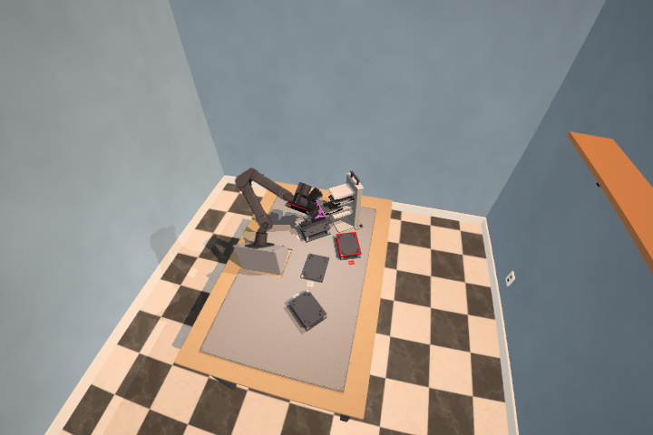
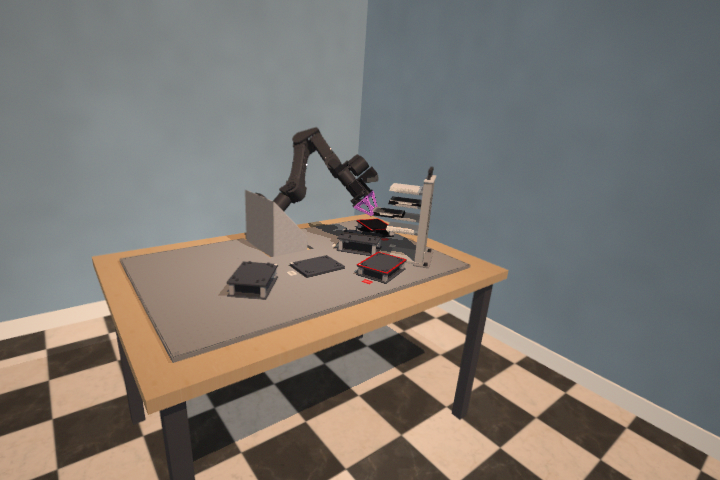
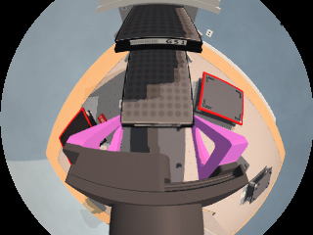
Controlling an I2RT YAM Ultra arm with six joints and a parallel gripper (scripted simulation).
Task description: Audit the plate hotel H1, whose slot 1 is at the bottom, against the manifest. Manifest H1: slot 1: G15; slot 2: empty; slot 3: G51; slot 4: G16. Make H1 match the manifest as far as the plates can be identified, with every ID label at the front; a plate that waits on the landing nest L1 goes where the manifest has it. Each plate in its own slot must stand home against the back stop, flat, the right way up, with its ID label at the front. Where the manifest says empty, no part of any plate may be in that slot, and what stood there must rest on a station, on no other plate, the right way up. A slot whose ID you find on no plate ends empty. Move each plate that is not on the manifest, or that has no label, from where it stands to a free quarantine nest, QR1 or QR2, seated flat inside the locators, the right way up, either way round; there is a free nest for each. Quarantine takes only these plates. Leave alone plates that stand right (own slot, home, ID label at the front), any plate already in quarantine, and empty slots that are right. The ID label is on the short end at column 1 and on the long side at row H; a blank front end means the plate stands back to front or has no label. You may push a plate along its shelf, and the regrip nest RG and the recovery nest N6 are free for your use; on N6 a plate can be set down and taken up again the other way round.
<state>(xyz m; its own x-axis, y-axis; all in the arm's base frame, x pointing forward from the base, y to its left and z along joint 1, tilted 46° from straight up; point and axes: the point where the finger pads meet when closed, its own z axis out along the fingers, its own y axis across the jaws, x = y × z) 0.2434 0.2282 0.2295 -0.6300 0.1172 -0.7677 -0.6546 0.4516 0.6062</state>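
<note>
My gripper is shut on a dark plate by its two long sides, at slot 2 level. The plate stands partly out of hotel H1, farther out than the plate above it. A pale strip is on its near end, too small to read. Dark plate G51 is in slot 3, its label facing front. A white plate is in slot 4, label out of view. Another white plate is in slot 1, its ID unreadable here.
A red-rimmed nest stands beside the hotel, another on its other side, tilted. A dark raised nest stands before the hotel. A low dark nest and another raised one lie farther off.
</note>
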